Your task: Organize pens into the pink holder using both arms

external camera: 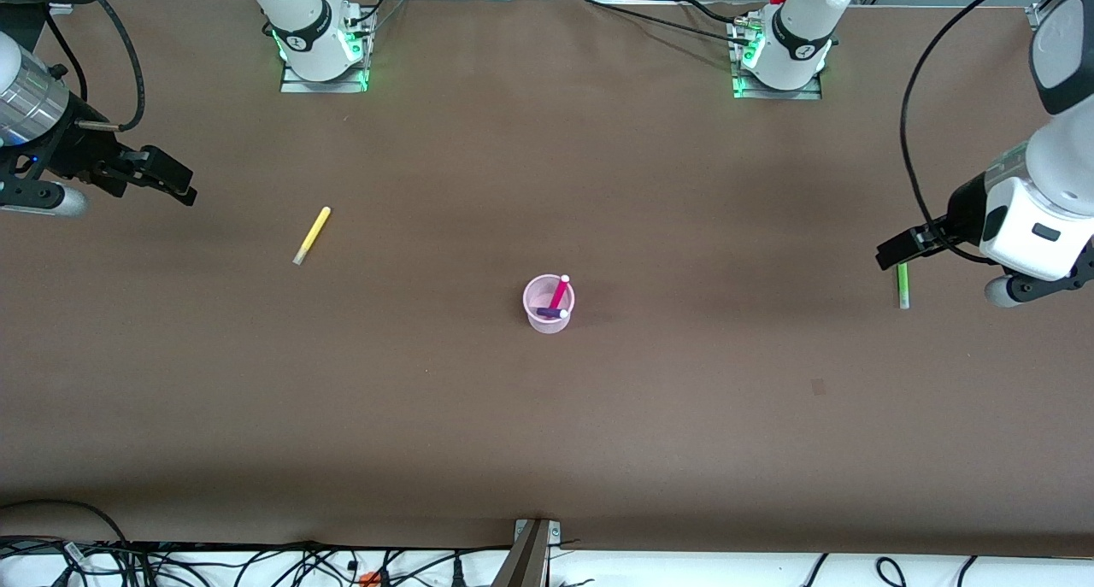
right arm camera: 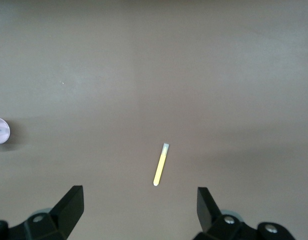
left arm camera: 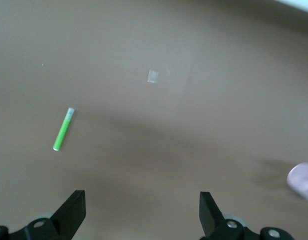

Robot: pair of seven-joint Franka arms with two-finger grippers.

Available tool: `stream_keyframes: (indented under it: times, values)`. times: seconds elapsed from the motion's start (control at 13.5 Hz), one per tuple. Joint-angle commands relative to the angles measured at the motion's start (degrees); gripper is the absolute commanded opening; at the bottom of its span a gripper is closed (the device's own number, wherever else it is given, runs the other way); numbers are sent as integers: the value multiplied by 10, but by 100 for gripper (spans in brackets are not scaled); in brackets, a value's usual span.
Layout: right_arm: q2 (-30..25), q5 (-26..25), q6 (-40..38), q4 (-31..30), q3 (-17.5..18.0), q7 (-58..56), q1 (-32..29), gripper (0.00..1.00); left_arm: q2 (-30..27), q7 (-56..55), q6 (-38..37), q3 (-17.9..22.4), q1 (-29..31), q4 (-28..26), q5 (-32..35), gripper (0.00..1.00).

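The pink holder (external camera: 548, 307) stands mid-table with the magenta pen (external camera: 560, 291) and the purple pen (external camera: 551, 313) in it. The yellow pen (external camera: 312, 234) lies flat toward the right arm's end; it also shows in the right wrist view (right arm camera: 160, 164). The green pen (external camera: 902, 286) lies flat toward the left arm's end; it also shows in the left wrist view (left arm camera: 63, 129). My right gripper (external camera: 181, 187) is open and empty over the table at its own end, apart from the yellow pen. My left gripper (external camera: 891, 254) is open and empty high above the green pen's end.
A small pale patch (external camera: 819, 387) marks the brown table cover nearer the front camera than the green pen. The holder's edge shows in the left wrist view (left arm camera: 302, 177) and in the right wrist view (right arm camera: 0, 131). Cables lie along the table's front edge (external camera: 256, 561).
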Motion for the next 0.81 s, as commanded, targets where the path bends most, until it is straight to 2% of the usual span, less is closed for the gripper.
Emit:
stream_keyframes:
  times: [0.0, 0.22, 0.3, 0.74]
  values:
    - [6, -1, 20, 8, 5, -2, -3, 100, -50, 133, 23, -10, 43, -86, -14, 100]
    - [5, 11, 47, 8, 12, -1, 5, 100, -97, 166, 72, -10, 46, -167, -14, 100]
    - [5, 10, 48, 8, 12, 1, 14, 100, -102, 188, 80, -10, 45, -175, -14, 100]
    - [5, 11, 50, 7, 11, -1, 14, 100, -98, 199, 79, -9, 45, -163, -14, 100]
